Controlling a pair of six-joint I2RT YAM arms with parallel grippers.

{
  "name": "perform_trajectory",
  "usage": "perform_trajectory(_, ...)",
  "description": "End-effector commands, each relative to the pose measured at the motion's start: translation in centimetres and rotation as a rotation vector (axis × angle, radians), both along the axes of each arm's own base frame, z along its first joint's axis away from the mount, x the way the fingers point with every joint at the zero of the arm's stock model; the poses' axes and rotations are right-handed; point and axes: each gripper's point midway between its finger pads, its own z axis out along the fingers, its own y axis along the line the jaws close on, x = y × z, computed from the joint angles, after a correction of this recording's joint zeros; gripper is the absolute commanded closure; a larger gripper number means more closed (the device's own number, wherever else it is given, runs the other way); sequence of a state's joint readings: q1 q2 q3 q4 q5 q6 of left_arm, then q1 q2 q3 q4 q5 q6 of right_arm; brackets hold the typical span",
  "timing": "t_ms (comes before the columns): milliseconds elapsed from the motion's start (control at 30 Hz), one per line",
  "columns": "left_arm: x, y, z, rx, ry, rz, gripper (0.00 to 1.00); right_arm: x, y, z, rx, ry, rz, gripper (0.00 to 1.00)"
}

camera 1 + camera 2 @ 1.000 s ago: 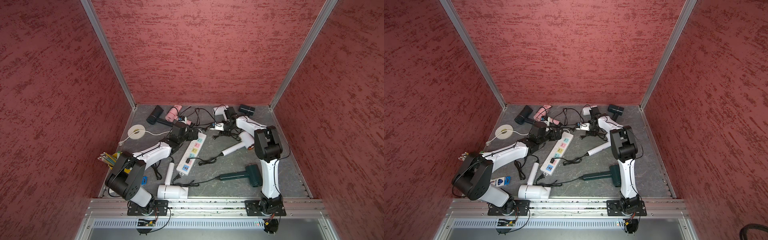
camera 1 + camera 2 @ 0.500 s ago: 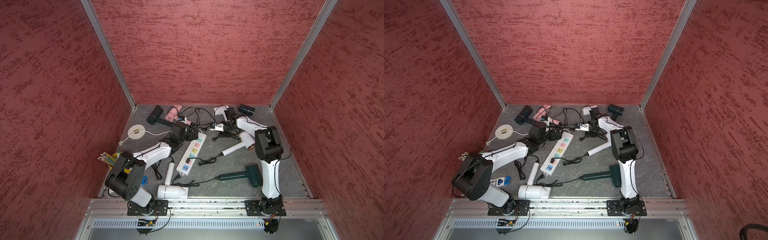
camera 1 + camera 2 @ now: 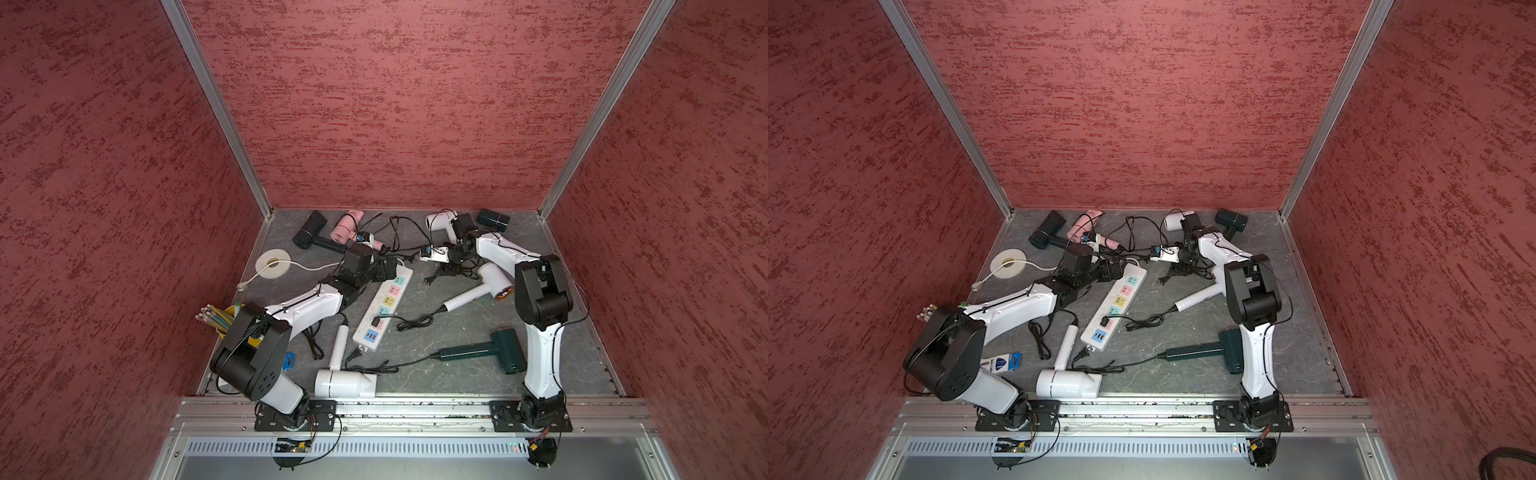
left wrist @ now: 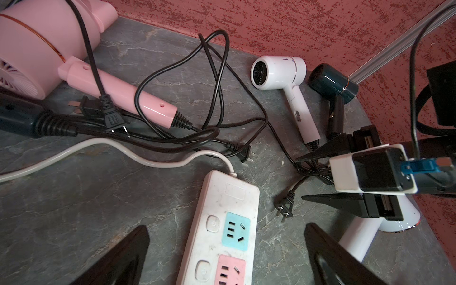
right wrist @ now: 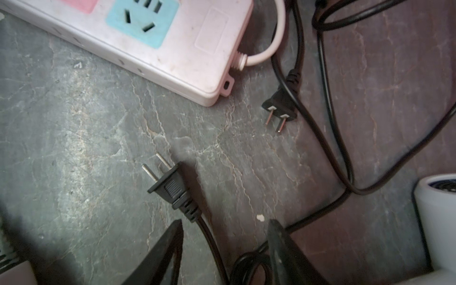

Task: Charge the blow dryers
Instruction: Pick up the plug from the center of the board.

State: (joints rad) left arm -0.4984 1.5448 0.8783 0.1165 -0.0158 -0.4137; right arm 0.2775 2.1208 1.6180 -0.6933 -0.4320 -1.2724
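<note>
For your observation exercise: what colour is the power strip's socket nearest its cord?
Light blue; the socket shows best in the left wrist view.

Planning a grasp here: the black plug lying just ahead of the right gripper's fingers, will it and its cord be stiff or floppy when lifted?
The plug looks like a small moulded block, so probably rigid and light. Its cord curls loosely across the table, so it will likely hang limp and drag behind.
</note>
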Motion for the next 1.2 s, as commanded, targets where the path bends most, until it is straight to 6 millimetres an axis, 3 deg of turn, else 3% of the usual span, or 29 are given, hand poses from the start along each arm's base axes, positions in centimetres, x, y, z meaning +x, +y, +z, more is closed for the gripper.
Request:
perform_trajectory(0,0.2,-0.2,1.8,-0.02,-0.03,-0.008,0.0,-0.7,-0.3,-0.1,-0.03,0.012,0.022,0.45)
perform_trajectory(600,0.2,-0.3,1.9,-0.024,-0.031,-0.01,0.0,-1.9,0.9,-3.4,-0.13,0.067,0.073,0.52)
perform_trajectory(1167,0.5,-0.2,1.0,-0.011,-0.015,-0.006,0.0,-3.9,1.6,-4.5,-0.114,0.168,0.065,0.8)
